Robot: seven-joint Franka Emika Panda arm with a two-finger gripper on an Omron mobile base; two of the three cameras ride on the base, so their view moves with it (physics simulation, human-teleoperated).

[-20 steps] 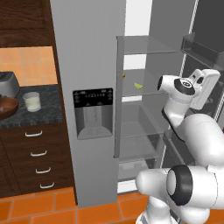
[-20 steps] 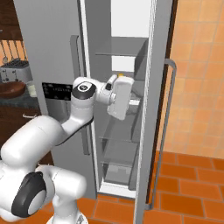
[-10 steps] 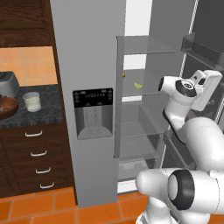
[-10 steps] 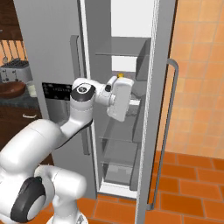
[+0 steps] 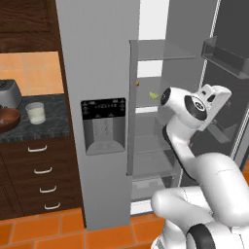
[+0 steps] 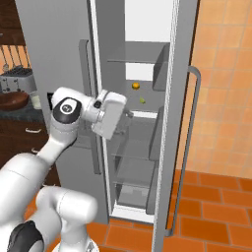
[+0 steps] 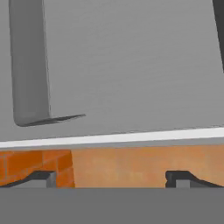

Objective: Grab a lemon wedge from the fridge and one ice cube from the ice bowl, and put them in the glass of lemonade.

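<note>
Fridge (image 5: 97, 58) shelves stand exposed, the lemon wedge (image 6: 142, 100) lying near one shelf's front edge, and the gripper (image 6: 129, 114), jaws wide open and empty just below, could clip that edge reaching in.

Toaster (image 6: 17, 78): silver, at 9 o'clock in right base view, on dark speckled tabletop (image 5: 51, 121); in left base view its rounded end sits at far 9 o'clock edge. Drawers (image 5: 43, 170): dark wood w/ pale curved handles, stacked under tabletop, approx 8 o'clock in left base view. Upper cabinet (image 5: 29, 24): dark wood, 10–11 o'clock. Wall tiles (image 5: 34, 73): orange/peach, betw. cabinet & tabletop; same tiling at 2 o'clock in right base view. Floor (image 6: 211, 211): orange-red tiles w/ dark grout, 4–5 o'clock in right base view. Small orange round item (image 6: 136, 85) on a shelf, near centre-top; can't tell what it is.
</note>
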